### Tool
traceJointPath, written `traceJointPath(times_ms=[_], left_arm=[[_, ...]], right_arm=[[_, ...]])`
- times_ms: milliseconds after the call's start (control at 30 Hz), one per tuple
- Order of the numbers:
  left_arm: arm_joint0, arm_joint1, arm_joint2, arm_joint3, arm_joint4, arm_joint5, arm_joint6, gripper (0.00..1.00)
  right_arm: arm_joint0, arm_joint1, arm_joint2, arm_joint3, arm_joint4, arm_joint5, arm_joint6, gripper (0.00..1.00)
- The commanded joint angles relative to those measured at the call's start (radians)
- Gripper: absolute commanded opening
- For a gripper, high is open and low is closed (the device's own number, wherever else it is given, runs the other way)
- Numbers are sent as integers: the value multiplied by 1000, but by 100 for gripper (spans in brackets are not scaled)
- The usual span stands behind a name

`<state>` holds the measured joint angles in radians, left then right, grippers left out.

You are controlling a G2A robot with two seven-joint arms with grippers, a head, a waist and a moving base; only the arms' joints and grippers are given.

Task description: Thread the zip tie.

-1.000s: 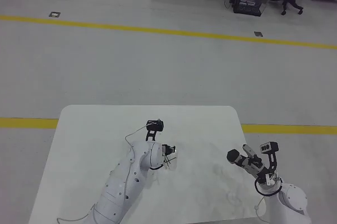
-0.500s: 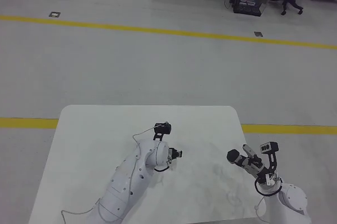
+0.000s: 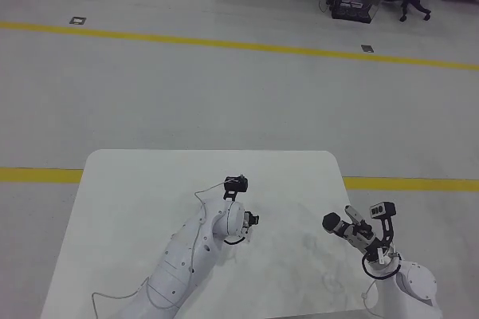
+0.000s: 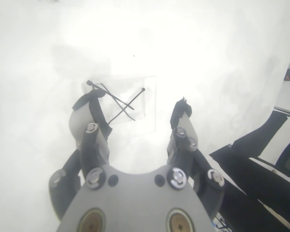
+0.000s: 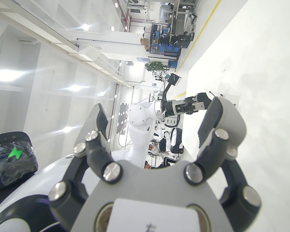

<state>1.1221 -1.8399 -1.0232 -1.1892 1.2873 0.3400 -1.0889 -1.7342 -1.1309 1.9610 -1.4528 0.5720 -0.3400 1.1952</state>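
Note:
Black zip ties (image 4: pixel 122 106) lie crossed on a clear square plate (image 4: pixel 150 102) on the white table (image 3: pixel 135 207). My left gripper (image 4: pixel 137 105) hangs open just above them; one finger (image 4: pixel 93 103) is beside the ties and the other (image 4: pixel 182 109) is past the plate's edge. From above, the left gripper (image 3: pixel 253 218) sits near the table's middle. My right gripper (image 5: pixel 157 119) stands open with nothing in it, raised at the table's right side (image 3: pixel 341 217) and pointing towards the left arm's gripper (image 5: pixel 198 103).
The table's right edge (image 3: pixel 347 199) runs close to the right arm. A cable (image 3: pixel 198 191) trails from the left wrist's camera. Bare tabletop (image 4: pixel 183 37) surrounds the plate.
The left arm has moved to the right and a little farther across the table, bringing its gripper over the plate. The right arm has kept still.

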Motion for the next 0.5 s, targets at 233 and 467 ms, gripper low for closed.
traceJointPath(times_ms=[233, 467], left_arm=[[-7, -5, -5, 43, 21, 0, 32, 45], [-10, -8, -9, 63, 47, 0, 58, 36]], right_arm=[[0, 0, 0, 0, 0, 0, 0, 100], [0, 0, 0, 0, 0, 0, 0, 100]])
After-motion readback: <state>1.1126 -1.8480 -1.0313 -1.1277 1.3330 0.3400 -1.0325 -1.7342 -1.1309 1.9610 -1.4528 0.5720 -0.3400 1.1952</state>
